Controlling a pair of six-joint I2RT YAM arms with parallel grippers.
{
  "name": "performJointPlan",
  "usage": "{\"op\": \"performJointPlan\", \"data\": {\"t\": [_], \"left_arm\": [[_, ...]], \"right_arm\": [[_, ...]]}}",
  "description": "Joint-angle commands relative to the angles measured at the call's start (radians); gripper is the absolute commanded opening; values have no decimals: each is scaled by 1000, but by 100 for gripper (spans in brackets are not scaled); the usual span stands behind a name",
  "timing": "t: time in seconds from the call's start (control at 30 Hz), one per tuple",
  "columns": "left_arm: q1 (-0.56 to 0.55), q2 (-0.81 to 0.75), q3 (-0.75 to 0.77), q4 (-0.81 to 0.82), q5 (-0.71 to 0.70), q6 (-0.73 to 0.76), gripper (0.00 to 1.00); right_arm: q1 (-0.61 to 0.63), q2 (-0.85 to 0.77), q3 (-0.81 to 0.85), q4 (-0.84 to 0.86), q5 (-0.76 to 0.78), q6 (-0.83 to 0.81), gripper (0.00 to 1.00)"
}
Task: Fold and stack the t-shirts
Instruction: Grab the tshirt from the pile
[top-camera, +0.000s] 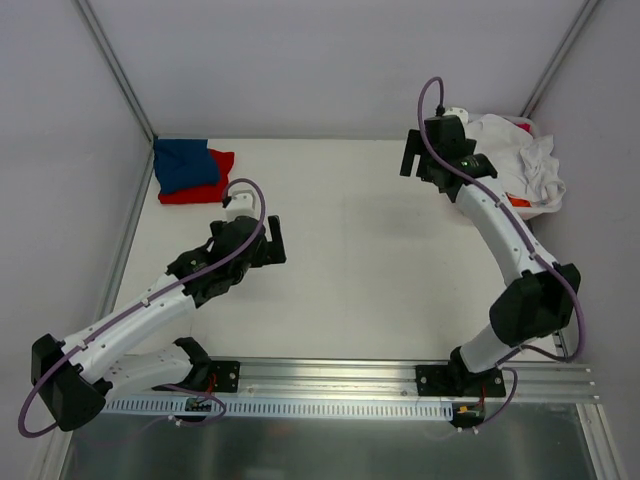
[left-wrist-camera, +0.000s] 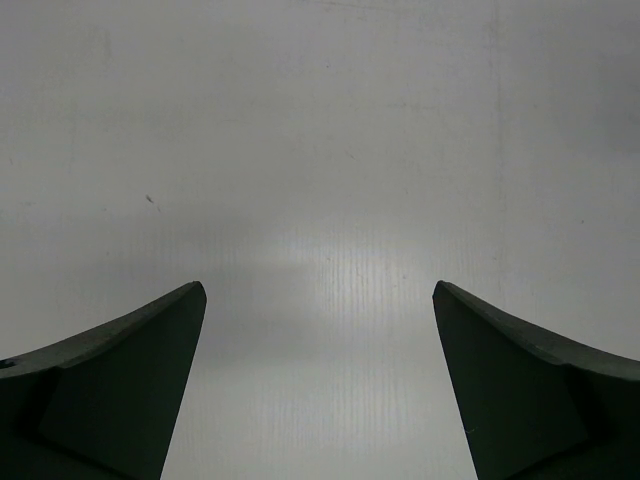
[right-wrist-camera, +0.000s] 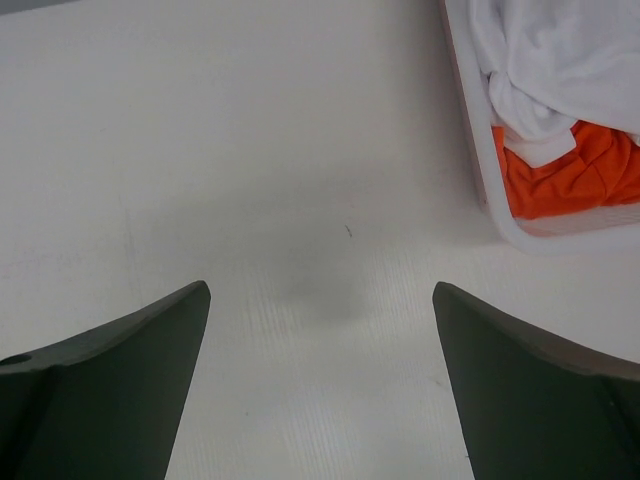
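Observation:
A folded blue t-shirt (top-camera: 183, 163) lies on a folded red t-shirt (top-camera: 203, 190) at the table's far left corner. At the far right, a crumpled white t-shirt (top-camera: 522, 165) (right-wrist-camera: 560, 60) heaps over an orange t-shirt (top-camera: 520, 200) (right-wrist-camera: 568, 175) in a basket, with a sliver of pink cloth (top-camera: 522, 124) behind. My left gripper (top-camera: 276, 240) (left-wrist-camera: 318, 288) hangs open over bare table, right of the folded pair. My right gripper (top-camera: 410, 153) (right-wrist-camera: 321, 290) is open above bare table just left of the basket. Neither holds anything.
The white plastic basket (right-wrist-camera: 482, 160) stands in the far right corner against the enclosure walls. Grey walls with metal posts (top-camera: 115, 70) close the table's back and sides. A metal rail (top-camera: 350, 378) carrying both arm bases runs along the near edge.

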Motion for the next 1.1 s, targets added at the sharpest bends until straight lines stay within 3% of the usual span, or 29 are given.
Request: {"op": "performJointPlan", "data": {"t": [0.0,0.27,0.4,1.07], "left_arm": [[13,-32,-12,14,-17,-11,99],[13,-41,-14,14,-17,-4,99],[15,-35,-12,14,-27,-4,99],[15,50,28,17,-5,-2,99]], "right_arm": [[-75,95,150,-14,-120,-30,99],[-215,392,463,-74,-176,-73,100],[-260,466,562,-83,-193,-76,100],[-428,603,629,-95,-294,-10,96]]}}
